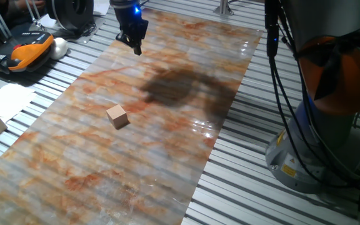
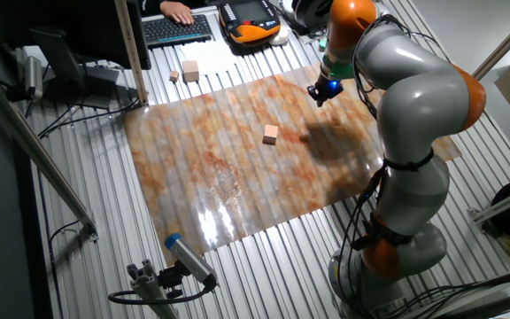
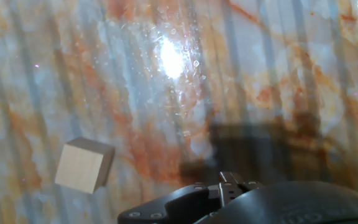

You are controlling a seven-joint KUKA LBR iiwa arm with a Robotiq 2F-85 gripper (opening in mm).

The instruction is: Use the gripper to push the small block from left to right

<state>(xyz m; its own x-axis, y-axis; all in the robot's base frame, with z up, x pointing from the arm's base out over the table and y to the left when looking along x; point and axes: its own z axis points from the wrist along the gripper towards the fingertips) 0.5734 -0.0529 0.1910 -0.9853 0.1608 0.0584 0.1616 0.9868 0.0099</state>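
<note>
Now, gripper (image 1: 135,49): raised, jaws look closed together, holding nothing.
Small block (image 1: 117,116): well apart from jaws, bare marbled sheet (image 1: 167,150) around.

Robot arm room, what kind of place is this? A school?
Probably a robotics lab, not a school. The big gray and orange robot arm stands at a ribbed metal table, with a keyboard and an orange control pendant nearby.

Robotics lab, slatted alu table (image 2: 87,248), teach pendant (image 2: 251,18), keyboard (image 2: 177,29)

Marbled sheet (image 1: 167,75), slatted metal table (image 1: 242,187), keyboard (image 2: 177,28)
</note>
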